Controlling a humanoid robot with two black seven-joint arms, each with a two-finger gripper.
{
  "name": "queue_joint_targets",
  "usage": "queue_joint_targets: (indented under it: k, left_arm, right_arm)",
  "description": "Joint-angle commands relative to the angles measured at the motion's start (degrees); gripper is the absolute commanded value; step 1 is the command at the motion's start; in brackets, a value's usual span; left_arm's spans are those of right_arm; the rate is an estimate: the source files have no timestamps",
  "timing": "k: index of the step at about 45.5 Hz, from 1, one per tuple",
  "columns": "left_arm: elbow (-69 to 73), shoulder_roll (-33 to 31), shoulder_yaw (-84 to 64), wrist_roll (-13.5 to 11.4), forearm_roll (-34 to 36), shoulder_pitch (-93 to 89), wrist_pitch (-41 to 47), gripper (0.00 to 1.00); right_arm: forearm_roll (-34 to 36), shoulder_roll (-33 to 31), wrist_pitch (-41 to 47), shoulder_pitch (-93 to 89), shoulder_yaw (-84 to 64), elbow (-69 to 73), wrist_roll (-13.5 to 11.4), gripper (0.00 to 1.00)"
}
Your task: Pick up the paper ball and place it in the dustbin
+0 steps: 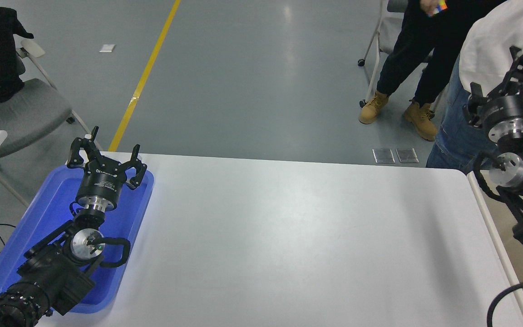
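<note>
Over at the right edge, right gripper (500, 77) raised above the dustbin (493, 227) rim, fingers spread, holding nothing. Paper ball nowhere visible, can't tell where it sits. Left gripper (106, 160) parked over the blue tray (39, 218) at lower left, fingers apart too. Two people standing past the table's (288, 236) far right corner.

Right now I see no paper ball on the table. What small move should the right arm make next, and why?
Probably hold the right gripper where it is, raised over the bin at the table's right end. No paper ball shows anywhere in view, its fingers look open and empty, and a person in a white top stands right behind it. The left gripper is parked over the blue tray.
</note>
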Motion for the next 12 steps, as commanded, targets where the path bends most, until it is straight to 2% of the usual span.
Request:
queue_joint_targets:
  k: [1, 12]
  left_arm:
    - [0.0, 0.0, 0.0, 0.0, 0.0, 0.0, 0.0, 1.00]
    - [0.0, 0.0, 0.0, 0.0, 0.0, 0.0, 0.0, 1.00]
  right_arm:
    - [-0.1, 5.4, 4.7, -5.9, 3.1, 0.1, 0.7, 1.00]
    - [-0.1, 5.6, 4.8, -6.4, 3.4, 0.1, 0.8, 1.00]
